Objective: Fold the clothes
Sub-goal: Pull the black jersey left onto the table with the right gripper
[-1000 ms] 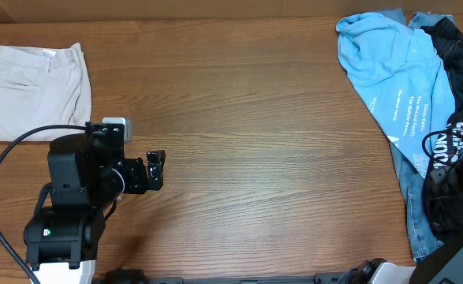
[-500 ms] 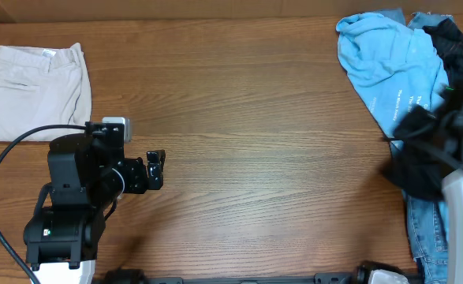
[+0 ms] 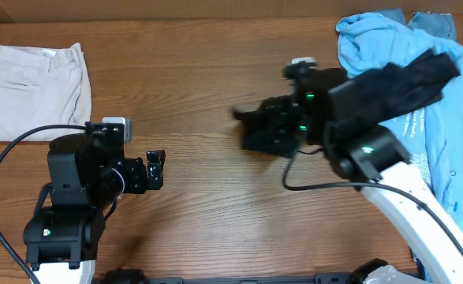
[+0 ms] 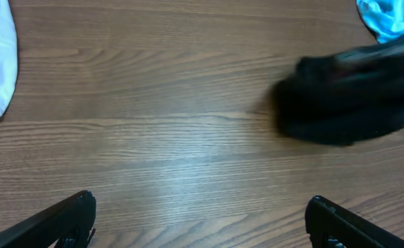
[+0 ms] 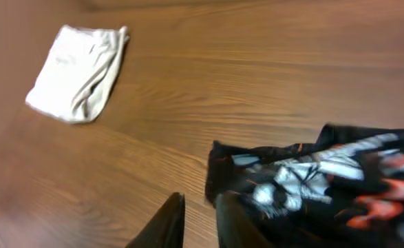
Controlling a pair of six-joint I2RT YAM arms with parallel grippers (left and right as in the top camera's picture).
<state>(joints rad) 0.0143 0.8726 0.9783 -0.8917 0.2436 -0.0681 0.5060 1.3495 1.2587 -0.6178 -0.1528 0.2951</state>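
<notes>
done: 1 pair of beige trousers (image 3: 34, 91) folded, upper left
black shirt (image 3: 405, 79): bunched, mid-frame to upper right, not spread yet
right gripper (image 5: 200, 207): looks slightly open, no cloth in it, blurry though
left gripper (image 4: 202, 200): wide open, empty
to do: shirt, blue pile (image 3: 389, 55) upper right

Overhead, motion blur smeared the right arm (image 3: 357, 150) and the black shirt (image 3: 405, 75) lying beneath it, and the shirt's lettering was unreadable. In the right wrist view, the right gripper (image 5: 200, 200) appeared slightly open and off the shirt, but blur obscured the fingertips. Frame edges cut off the blue garment (image 3: 444, 134) and the beige trousers (image 3: 34, 91). Only the fingertips (image 4: 74, 213) of the left gripper (image 4: 202, 201) were visible in its wrist view.
</notes>
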